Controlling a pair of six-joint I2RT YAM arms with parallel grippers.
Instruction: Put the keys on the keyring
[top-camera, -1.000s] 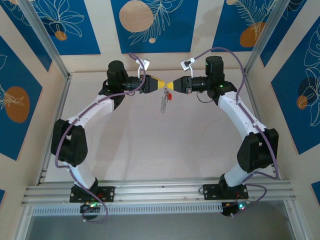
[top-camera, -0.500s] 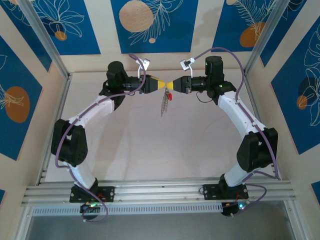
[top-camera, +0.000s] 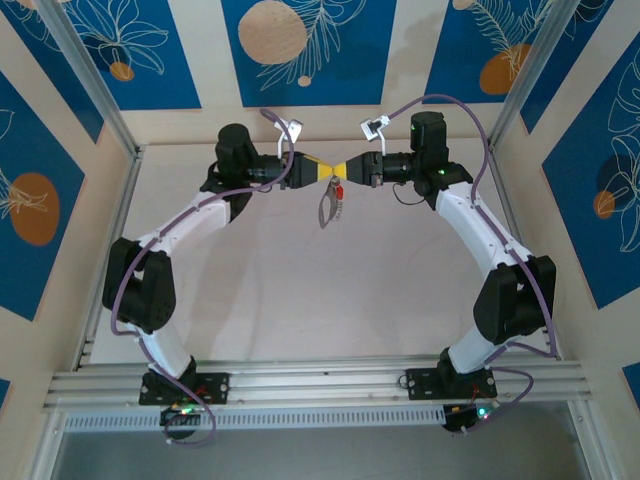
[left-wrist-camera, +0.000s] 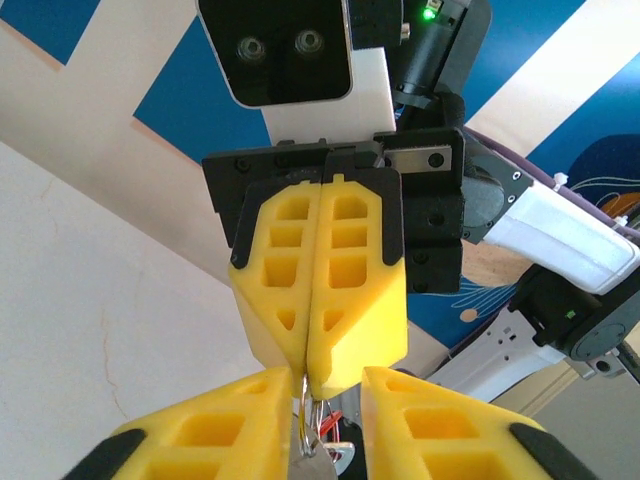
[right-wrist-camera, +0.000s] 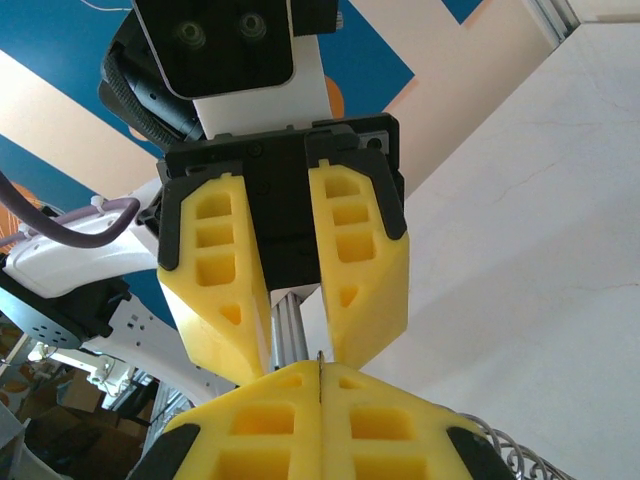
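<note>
Left end effector narrowed, jaws apart | right end effector pinching thin metal keyring

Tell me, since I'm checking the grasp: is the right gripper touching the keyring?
Touching. The left wrist view shows the shut right gripper pinching the keyring between its tips.

A pale marble-like surface lies evenly lit. Blue wall panels with orange circles and white leaf drawings surround it.
</note>
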